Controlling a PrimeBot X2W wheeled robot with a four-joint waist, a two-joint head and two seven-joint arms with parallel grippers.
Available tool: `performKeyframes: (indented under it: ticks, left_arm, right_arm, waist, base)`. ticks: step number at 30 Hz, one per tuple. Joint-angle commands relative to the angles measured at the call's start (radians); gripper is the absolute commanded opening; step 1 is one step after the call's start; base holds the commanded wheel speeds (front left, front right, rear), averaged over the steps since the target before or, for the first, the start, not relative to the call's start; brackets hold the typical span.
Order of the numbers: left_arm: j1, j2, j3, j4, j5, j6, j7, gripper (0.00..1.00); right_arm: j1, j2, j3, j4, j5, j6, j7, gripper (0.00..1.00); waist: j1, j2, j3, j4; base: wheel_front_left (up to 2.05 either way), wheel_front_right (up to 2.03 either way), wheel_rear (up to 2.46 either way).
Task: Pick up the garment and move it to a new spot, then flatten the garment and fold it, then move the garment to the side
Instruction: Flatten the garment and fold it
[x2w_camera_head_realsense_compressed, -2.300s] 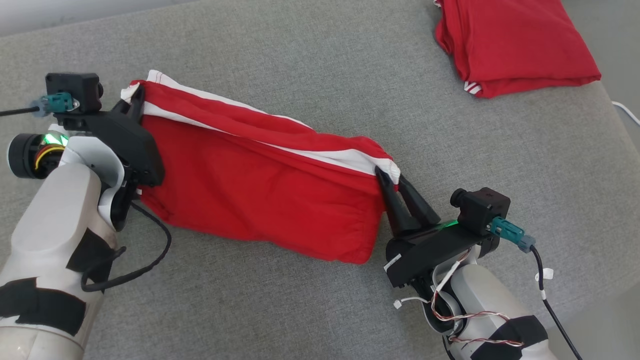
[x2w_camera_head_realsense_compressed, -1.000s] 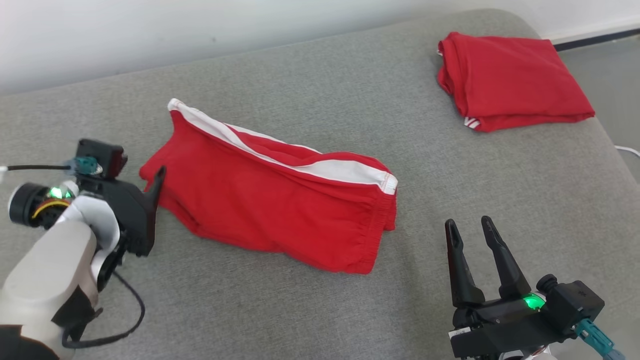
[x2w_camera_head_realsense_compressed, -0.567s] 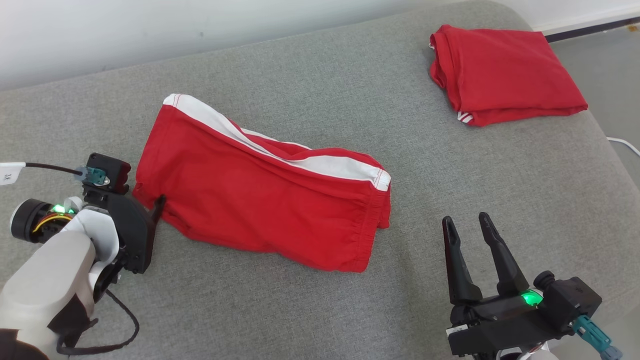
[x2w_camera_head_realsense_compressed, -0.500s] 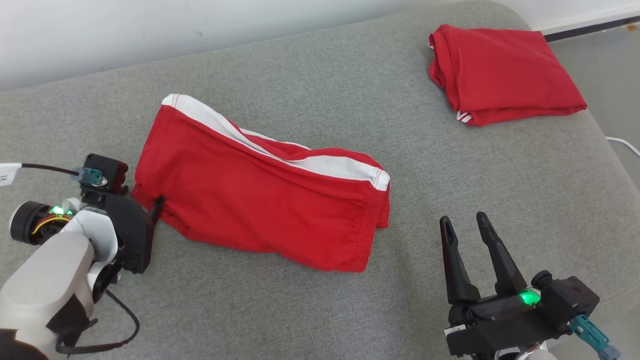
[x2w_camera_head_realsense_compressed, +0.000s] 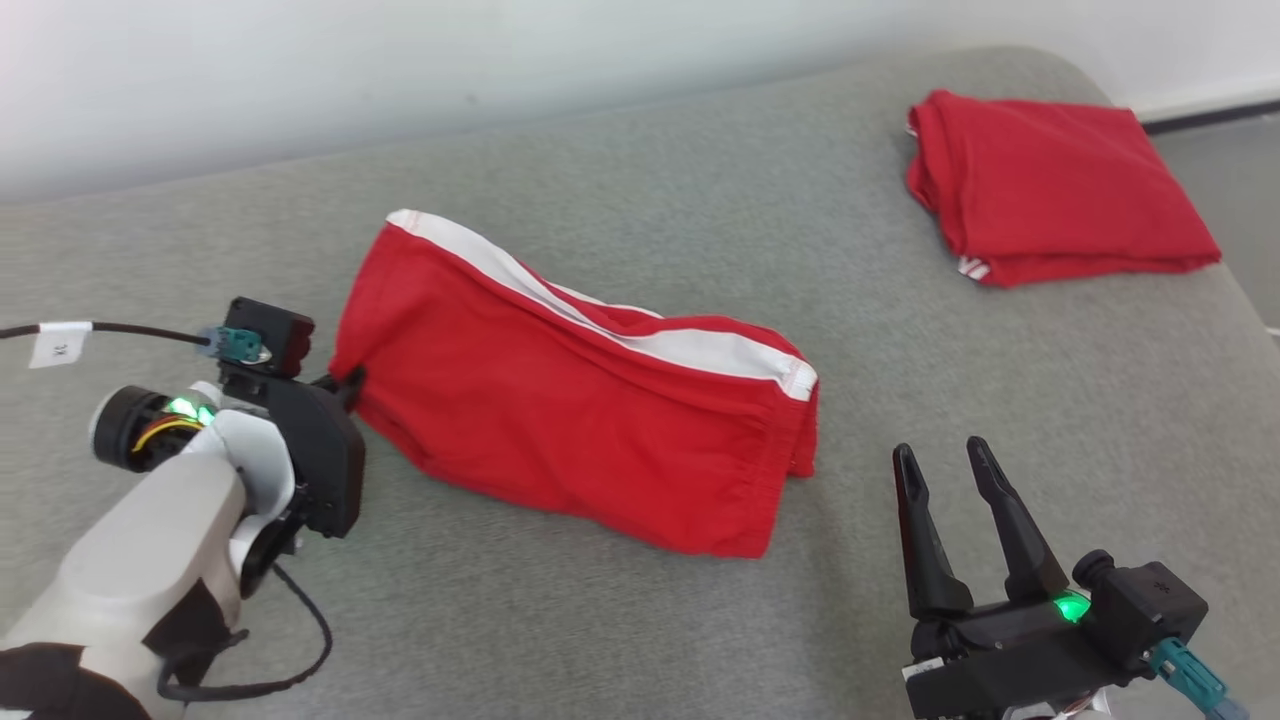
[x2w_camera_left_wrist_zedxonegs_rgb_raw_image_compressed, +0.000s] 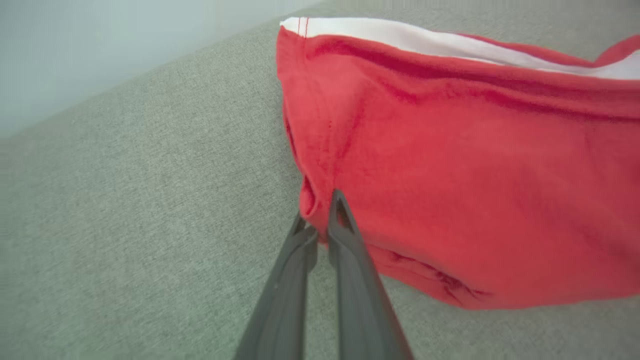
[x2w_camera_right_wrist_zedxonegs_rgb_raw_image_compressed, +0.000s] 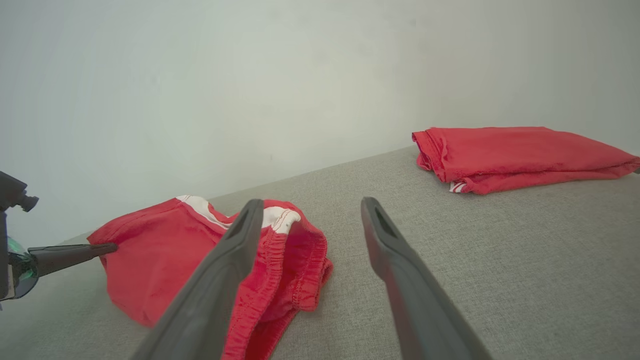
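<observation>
Pinching the garment (x2w_camera_left_wrist_zedxonegs_rgb_raw_image_compressed: 450, 150) hem, left fingers (x2w_camera_left_wrist_zedxonegs_rgb_raw_image_compressed: 345, 250) meet.

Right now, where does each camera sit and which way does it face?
Head view: from the head, down onto the grey cushion; left gripper, right gripper show.
Left wrist view: along its shut fingers, pinching the red garment.
Right wrist view: low, along its open fingers, toward the wall.
Shared: head and right wrist both show the folded red pile.
</observation>
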Motion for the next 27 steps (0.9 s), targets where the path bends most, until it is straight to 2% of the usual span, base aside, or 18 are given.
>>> performKeyframes:
  ticks: [1, 10, 19, 27]
  left_arm:
    - [0.015, 0.0, -0.008, -0.01, -0.012, 0.003, -0.014, 0.0]
    - [0.142, 0.009, -0.005, -0.098, -0.067, 0.013, -0.097, 0.0]
    - [0.346, 0.016, 0.02, -0.253, -0.128, 0.104, -0.177, 0.0]
    - [0.47, 0.029, 0.03, -0.377, -0.155, 0.187, -0.211, 0.0]
  right_arm:
    - [0.018, 0.0, -0.007, 0.0, -0.005, -0.003, 0.003, 1.0]
    - [0.083, 0.0, -0.074, 0.004, -0.026, -0.003, 0.018, 1.0]
    - [0.128, 0.0, -0.107, -0.023, -0.04, -0.003, 0.036, 1.0]
    - [0.15, 0.0, -0.128, -0.037, -0.052, -0.003, 0.051, 1.0]
  waist:
    - [0.0, 0.0, -0.05, 0.06]
    - [0.0, 0.0, -0.115, 0.166]
    - [0.0, 0.0, -0.15, 0.233]
    - [0.0, 0.0, -0.167, 0.262]
  base:
    - [0.0, 0.0, 0.0]
    - [0.0, 0.0, 0.0]
    - [0.0, 0.0, 0.0]
    - [0.0, 0.0, 0.0]
